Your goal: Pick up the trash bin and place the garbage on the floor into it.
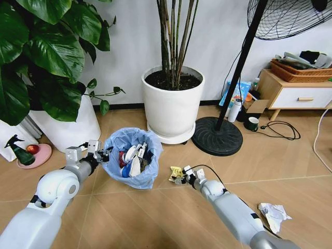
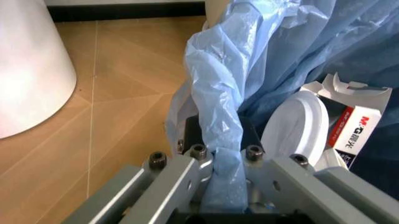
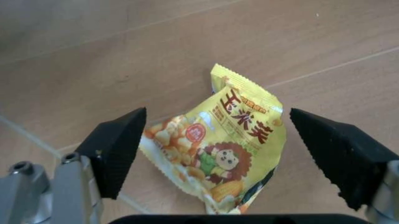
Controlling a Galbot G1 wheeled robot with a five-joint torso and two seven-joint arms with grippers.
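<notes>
The trash bin, lined with a light-blue bag, stands on the floor in front of me, with wrappers and a white lid inside. My left gripper is shut on its rim, the bag fold pinched between the fingers. Right of the bin, a yellow snack wrapper lies flat on the floor. My right gripper is open with one fingertip on either side of the yellow wrapper. A crumpled white tissue lies on the floor beside my right forearm.
A big white plant pot and a fan's round black base stand just behind the bin. Another white pot with large leaves, a spray bottle and a pink dish are at the left. A cabinet and cable are at the right.
</notes>
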